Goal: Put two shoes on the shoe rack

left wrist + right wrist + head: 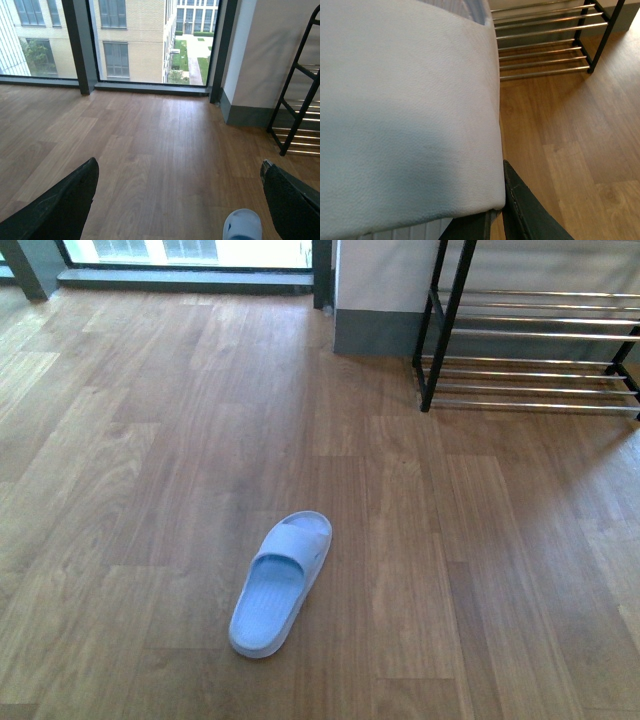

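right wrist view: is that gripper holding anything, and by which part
Right gripper looks shut on a pale blue slipper, pinching its edge; exact part unclear. Left gripper holds nothing.

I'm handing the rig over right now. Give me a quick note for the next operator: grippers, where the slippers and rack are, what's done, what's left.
Left gripper: jaws open and empty, with one end of the floor slipper in its wrist view.
Right gripper: appears shut on the held slipper, which fills its wrist view; the rack is just beyond.
Floor slipper: sole down on the wood floor, well apart from the rack, which stands ahead to the right.
Done: one slipper in hand; none on the visible shelves.
Left: shelve the held slipper, then fetch and shelve the other.
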### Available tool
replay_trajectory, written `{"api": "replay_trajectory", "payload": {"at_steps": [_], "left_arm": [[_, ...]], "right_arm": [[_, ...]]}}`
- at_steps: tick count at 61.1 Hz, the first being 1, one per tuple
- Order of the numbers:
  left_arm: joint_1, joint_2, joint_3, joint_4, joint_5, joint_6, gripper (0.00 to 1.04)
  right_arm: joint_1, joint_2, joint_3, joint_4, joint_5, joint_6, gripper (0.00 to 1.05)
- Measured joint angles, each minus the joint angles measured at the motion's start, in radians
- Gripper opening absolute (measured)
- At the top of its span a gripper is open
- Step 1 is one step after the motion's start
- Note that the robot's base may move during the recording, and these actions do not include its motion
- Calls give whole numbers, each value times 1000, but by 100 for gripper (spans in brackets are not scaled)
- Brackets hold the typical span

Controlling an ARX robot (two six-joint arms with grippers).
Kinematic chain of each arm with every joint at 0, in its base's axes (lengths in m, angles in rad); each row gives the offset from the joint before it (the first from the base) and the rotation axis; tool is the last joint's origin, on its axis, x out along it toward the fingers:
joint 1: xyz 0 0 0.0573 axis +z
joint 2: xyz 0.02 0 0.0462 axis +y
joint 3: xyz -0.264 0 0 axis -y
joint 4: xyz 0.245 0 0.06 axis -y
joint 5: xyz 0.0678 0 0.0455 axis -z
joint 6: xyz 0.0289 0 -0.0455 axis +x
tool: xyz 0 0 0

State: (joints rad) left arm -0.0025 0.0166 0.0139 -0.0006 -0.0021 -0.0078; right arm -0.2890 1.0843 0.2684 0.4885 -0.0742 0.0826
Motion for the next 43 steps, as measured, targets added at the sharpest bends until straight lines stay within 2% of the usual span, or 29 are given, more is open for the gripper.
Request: {"api": "replay_trajectory", "payload": {"at_steps": [22, 25, 27, 29, 31, 34, 43], "left_arm": [[-1, 2, 1, -2, -2, -2, 95], [-32, 42, 35, -96, -102, -40, 95], [-82, 140, 86, -200, -215, -86, 95], [-114, 230, 111, -221, -287, -98, 95], [-142, 355, 123, -187, -322, -110, 95], [-158, 482, 130, -117, -315, -109, 95], [-182, 961, 229, 207, -319, -16, 95]], "right_arm": [[-2, 1, 0, -1, 3, 0, 2], [-2, 2, 0, -1, 2, 0, 2], [-2, 2, 0, -1, 2, 0, 2], [-2, 2, 0, -1, 3, 0, 2], [-2, 1, 0, -1, 2, 0, 2], [-1, 1, 0, -1, -1, 0, 2], [-1, 1, 0, -1, 0, 0, 2]]}}
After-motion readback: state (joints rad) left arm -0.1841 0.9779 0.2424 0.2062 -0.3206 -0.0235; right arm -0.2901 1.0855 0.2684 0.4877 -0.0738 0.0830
